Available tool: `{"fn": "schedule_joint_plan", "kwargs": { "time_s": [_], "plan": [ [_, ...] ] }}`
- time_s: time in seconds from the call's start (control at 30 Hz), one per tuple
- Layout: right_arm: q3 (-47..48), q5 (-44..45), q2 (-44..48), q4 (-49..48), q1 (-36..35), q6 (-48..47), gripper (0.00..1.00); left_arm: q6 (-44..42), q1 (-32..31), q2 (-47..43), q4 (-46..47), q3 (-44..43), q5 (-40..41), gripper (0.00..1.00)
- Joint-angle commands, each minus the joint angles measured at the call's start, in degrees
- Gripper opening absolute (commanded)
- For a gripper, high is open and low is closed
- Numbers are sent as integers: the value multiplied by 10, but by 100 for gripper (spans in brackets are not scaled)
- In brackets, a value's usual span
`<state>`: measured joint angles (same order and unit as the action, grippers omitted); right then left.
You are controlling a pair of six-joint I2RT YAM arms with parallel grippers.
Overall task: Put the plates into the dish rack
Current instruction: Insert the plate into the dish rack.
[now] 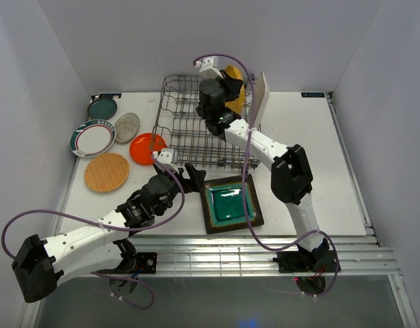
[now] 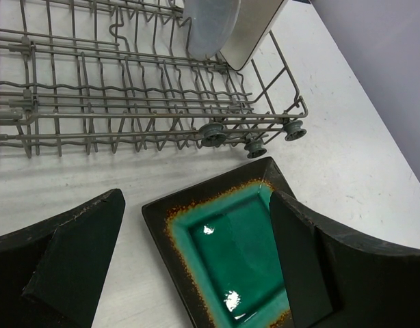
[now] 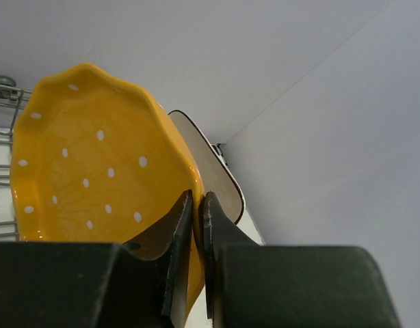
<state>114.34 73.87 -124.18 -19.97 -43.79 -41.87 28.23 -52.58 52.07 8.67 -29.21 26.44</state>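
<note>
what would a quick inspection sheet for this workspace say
surface: white table, no spills seen
job's things: white plate and pale blue plate stand in rack; square plate lies before it; orange plate, wood plate, grey plate, teal plate, rimmed plate lie left
clutter: nothing seen
end effectors: left end effector open at square plate's corner; right end effector shut on yellow plate at rack's far end
cables: purple cables loop along both arms
surroundings: plain walls
</note>
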Motion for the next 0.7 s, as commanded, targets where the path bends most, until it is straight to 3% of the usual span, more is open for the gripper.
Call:
{"fn": "schedule_joint_plan", "kwargs": {
  "time_s": [0.0,0.23,0.67],
  "plan": [
    [71,26,3,-143,-3,-79,8,3,2,7,-14,-29,6,98],
    [106,33,-58,-239,-2,-187,8,4,3,5,-15,-29,7,98],
    [84,39,-88,-270,8,-204,8,5,3,8,-16,-32,1,98]
  ]
}}
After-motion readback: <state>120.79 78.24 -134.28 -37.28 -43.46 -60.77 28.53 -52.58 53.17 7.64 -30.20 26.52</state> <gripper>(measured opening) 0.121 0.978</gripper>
